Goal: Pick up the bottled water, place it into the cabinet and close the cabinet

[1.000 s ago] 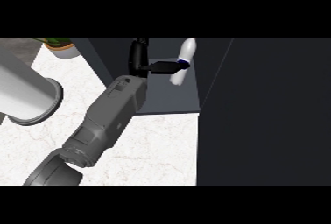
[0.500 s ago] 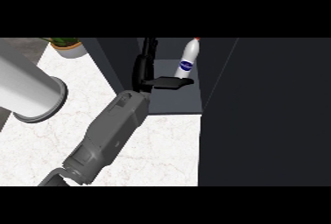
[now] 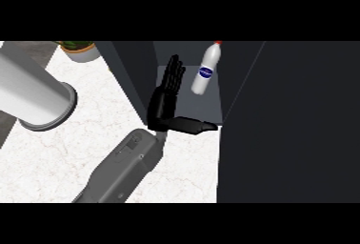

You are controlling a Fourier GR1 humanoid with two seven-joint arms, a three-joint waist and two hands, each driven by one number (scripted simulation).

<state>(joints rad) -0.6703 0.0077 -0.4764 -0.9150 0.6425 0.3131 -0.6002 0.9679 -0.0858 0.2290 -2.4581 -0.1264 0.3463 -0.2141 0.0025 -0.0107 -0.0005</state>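
head view: the bottled water [image 3: 206, 69] stands inside the dark cabinet [image 3: 281, 119], on its grey floor toward the back, white with a red cap and a blue label, leaning a little in this steep look down; nothing touches it. one black hand [image 3: 166, 97] shows at the cabinet's mouth – fingers straight and pointing up toward the back, thumb stuck out to the right over the cabinet floor – so it is spread and holds nothing, with a clear gap between it and the bottle. which hand it is i cannot say for sure; the grey forearm [image 3: 123, 171] comes up from the lower edge left of centre – probably the left. on the white marble counter [image 3: 77, 143] to the left lies a large pale cylinder [image 3: 32, 93], and a small potted plant [image 3: 81, 49] sits at the top edge
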